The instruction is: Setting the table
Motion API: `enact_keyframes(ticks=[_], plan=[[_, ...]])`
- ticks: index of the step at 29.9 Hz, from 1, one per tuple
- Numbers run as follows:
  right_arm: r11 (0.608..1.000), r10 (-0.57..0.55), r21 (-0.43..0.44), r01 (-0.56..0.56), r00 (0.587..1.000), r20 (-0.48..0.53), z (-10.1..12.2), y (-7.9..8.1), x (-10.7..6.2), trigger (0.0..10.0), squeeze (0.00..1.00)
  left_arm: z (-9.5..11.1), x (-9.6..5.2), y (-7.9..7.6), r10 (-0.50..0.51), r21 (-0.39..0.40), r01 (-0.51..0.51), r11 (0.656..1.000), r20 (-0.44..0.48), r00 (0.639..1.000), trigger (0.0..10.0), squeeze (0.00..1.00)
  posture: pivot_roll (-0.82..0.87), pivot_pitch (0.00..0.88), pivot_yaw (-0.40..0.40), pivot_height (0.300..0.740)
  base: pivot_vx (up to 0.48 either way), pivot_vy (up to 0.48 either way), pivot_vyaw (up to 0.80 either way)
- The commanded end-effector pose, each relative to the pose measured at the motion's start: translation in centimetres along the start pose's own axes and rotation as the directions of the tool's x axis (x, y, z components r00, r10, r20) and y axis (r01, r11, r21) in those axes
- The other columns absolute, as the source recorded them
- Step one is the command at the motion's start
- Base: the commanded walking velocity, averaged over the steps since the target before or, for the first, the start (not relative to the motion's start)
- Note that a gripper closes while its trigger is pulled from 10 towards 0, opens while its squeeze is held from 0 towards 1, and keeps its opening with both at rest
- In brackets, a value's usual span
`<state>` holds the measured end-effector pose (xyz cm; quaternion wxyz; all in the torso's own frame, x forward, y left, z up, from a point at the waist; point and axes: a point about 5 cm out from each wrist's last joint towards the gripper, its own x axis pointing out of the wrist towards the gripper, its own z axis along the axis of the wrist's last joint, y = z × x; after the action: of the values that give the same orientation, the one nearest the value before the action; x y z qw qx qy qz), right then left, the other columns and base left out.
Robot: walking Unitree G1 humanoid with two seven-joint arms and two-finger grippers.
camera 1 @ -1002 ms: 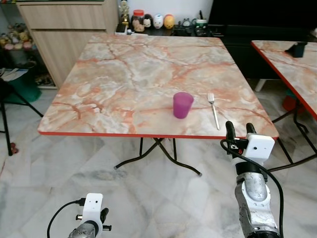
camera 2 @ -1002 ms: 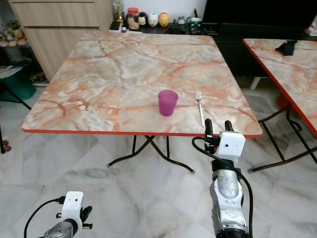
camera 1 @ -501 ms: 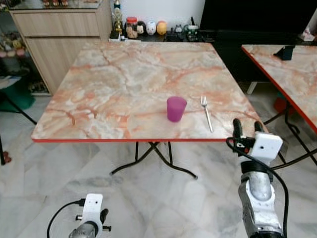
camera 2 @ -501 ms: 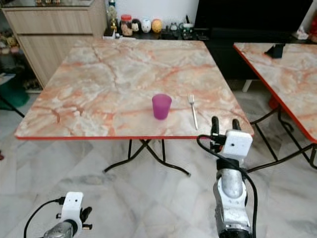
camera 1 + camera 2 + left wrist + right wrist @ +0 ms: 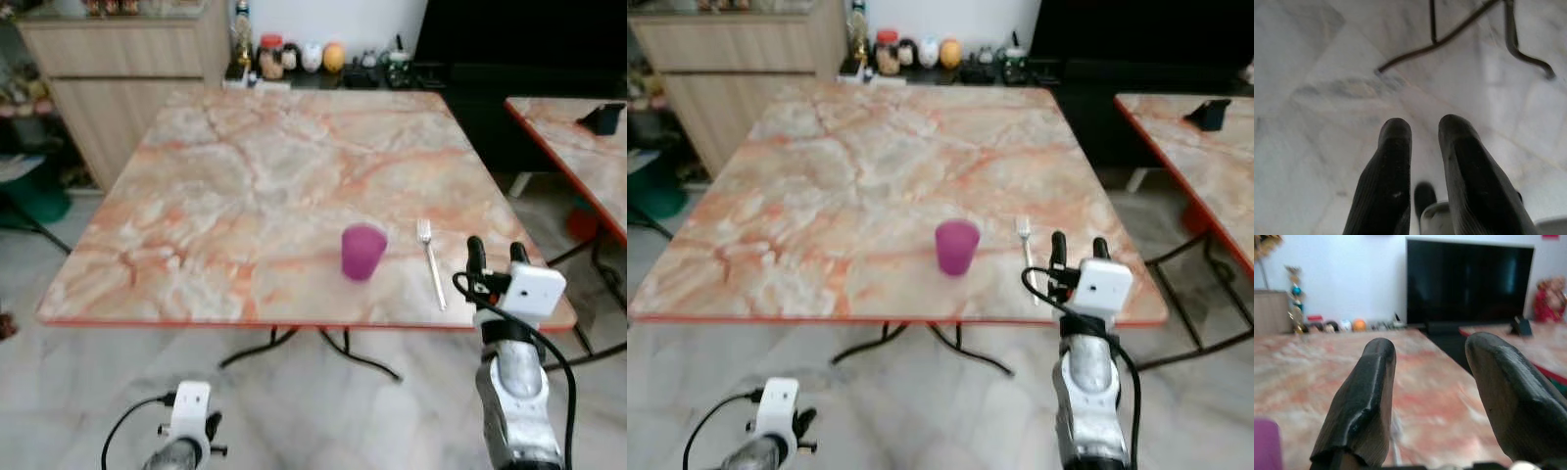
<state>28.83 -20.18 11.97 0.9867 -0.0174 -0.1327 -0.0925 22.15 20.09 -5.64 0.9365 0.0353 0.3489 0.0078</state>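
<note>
Marble table [image 5: 245,186] holds purple cup [image 5: 362,252], silver fork [image 5: 430,262].

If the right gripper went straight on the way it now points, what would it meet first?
Probably the TV: the right gripper, jaws open, points roughly level above the marble table, and the fork lies between its fingers in the wrist view. But it would pass well above the fork.
</note>
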Motion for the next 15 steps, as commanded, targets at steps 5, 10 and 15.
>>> enact_keyframes(ticks=[5, 10, 15], plan=[[1.000, -0.004, 0.017, 0.004, 1.000, 0.028, 0.9, 0.1, 0.3, 10.0, 0.00, -0.9, -0.4, 0.7, 0.028, -0.008, -0.029, 1.000, -0.031, 0.999, 10.0, 0.00, 0.04, 0.000, -0.036, 0.724, 0.000, 0.000, 0.00], [0.999, -0.027, 0.021, 0.027, 0.999, 0.017, 1.2, -0.7, 0.7, 10.0, 0.00, -1.0, -0.4, 0.8, 0.028, -0.009, -0.029, 1.000, -0.032, 0.999, 10.0, 0.00, 0.04, 0.000, -0.035, 0.724, 0.000, 0.000, 0.00], [0.997, -0.074, 0.034, 0.076, 0.995, -0.067, 0.8, -2.1, 1.4, 10.0, 1.00, -1.0, -0.4, 0.8, 0.028, -0.010, -0.029, 1.000, -0.033, 0.999, 10.0, 0.00, 0.04, 0.000, -0.033, 0.724, 0.000, 0.000, 0.00]])
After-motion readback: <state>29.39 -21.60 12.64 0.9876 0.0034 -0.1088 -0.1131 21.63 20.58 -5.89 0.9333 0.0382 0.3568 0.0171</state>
